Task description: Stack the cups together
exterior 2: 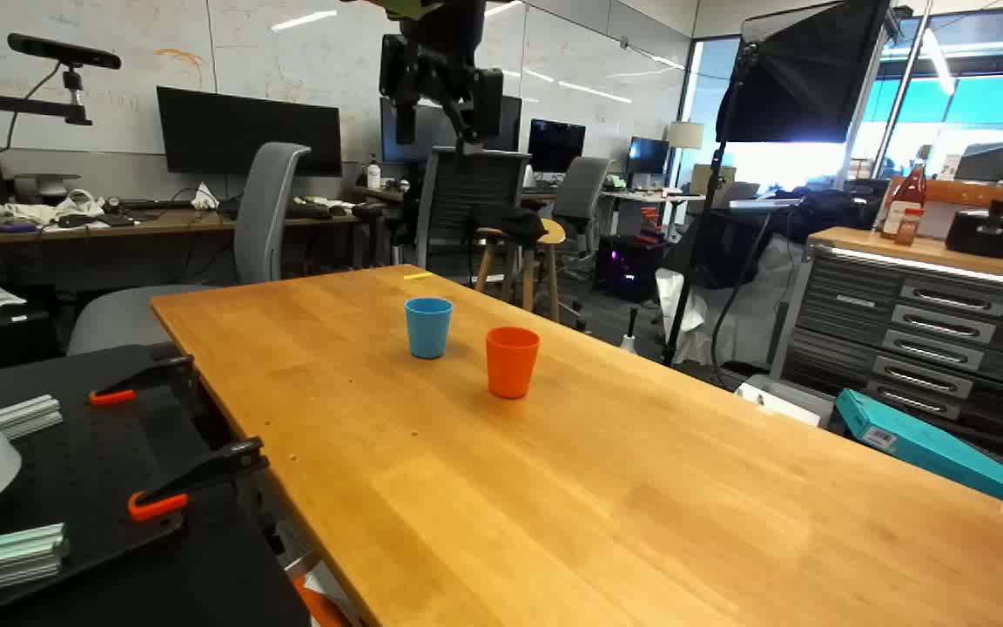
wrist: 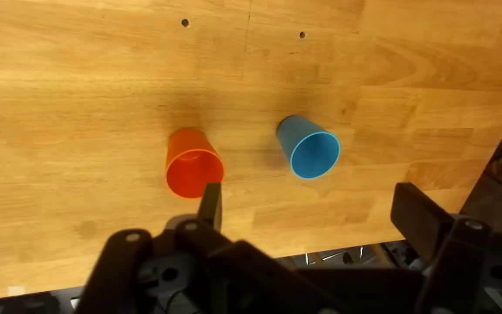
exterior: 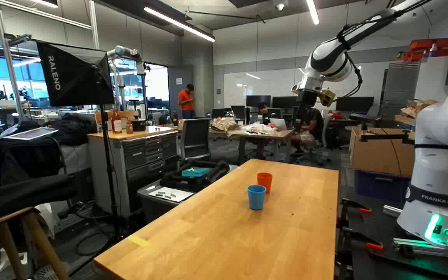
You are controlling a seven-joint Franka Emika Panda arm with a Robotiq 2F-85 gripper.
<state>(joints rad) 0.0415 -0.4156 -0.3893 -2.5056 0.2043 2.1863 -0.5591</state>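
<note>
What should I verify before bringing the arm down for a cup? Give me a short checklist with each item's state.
1. Cups upright, mouths up: ok. The blue cup and the orange cup both stand on the table.
2. Cups apart from each other: ok. In the wrist view, wood shows between them.
3. Fingers open, nothing held: ok. They are spread wide in the wrist view.
4. Fingers in place around a cup: not ok. They hang well above both.
5. Opening wide enough for a cup's rim: cannot tell from this height.
</note>
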